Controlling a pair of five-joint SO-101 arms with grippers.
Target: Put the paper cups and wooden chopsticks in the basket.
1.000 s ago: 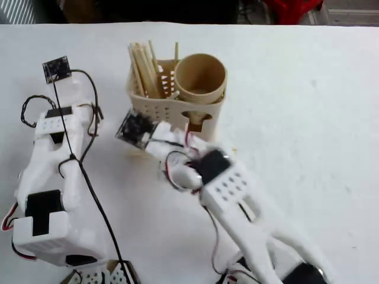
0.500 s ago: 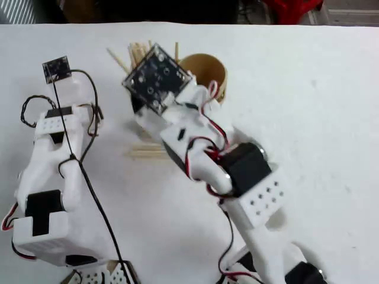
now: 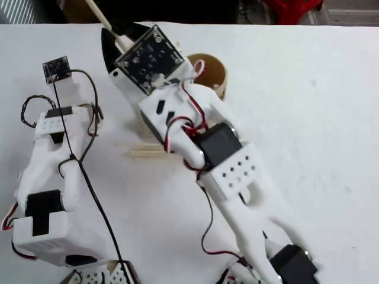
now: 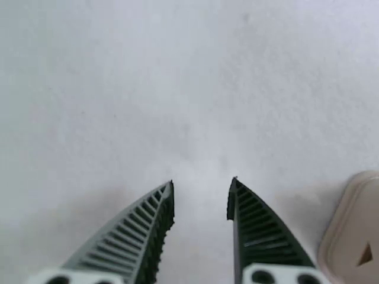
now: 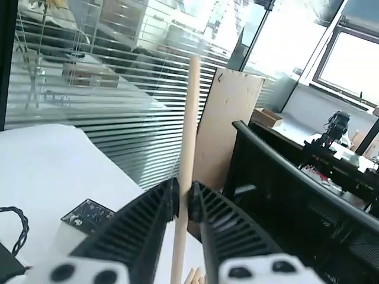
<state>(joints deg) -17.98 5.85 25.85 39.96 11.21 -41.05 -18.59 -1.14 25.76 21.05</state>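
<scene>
One wooden chopstick is pinched between the two black ribbed fingers of the right gripper, which are closed tight against its sides, so that the stick stands up through the claw and past its tips. In the high view that same chopstick slants off toward the upper left of the frame, out beyond the far edge of the white table, with the right gripper raised in the upper centre-left and its arm running diagonally down to the lower right corner. The arm covers most of the basket, of which a beige strip shows just left of the arm near the middle of the frame. A paper cup shows as a tan rim at the upper centre, just right of the wrist's circuit board; it seems to sit in the basket, though the arm hides the part that would settle it. A few more chopsticks lie flat on the table left of centre, just below the basket and beside the right arm. The left arm lies folded along the left side of the frame, and its gripper hangs over bare table with its fingers spread apart and nothing between them.
</scene>
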